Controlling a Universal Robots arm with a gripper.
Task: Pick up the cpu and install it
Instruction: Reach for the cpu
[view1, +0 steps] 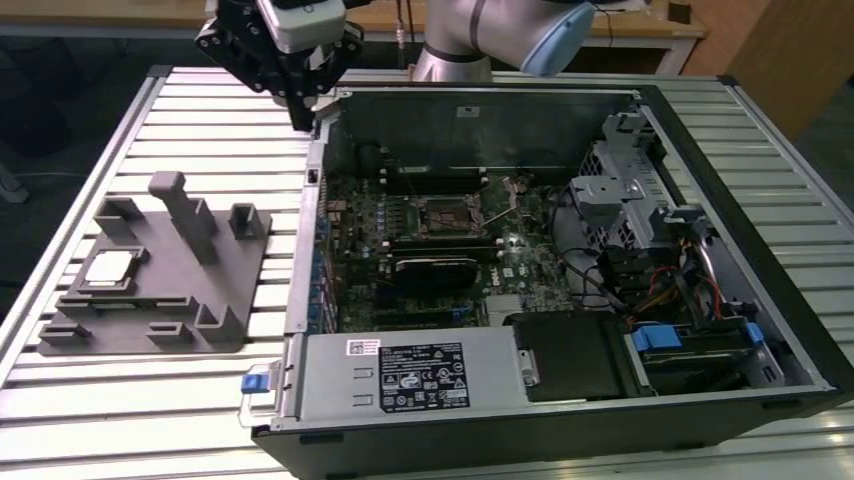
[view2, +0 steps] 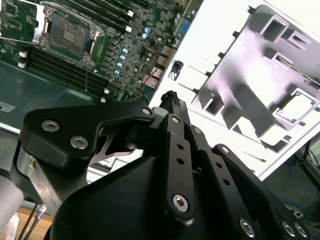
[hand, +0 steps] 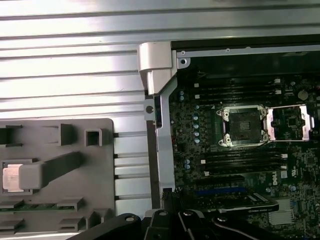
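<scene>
The cpu is a small silvery square lying in a recess of the grey holder block, at the exterior view's left. It also shows as a bright square in both wrist views, partly behind a post in the first. My gripper hangs high over the far left corner of the open computer case, apart from the cpu. Its black fingers meet at one tip with nothing between them. The motherboard socket lies inside the case with its metal frame swung open.
The open computer case takes up the middle and right of the slatted metal table. Its upright side wall stands between the holder and the motherboard. Drive cages and cables crowd the case's right side.
</scene>
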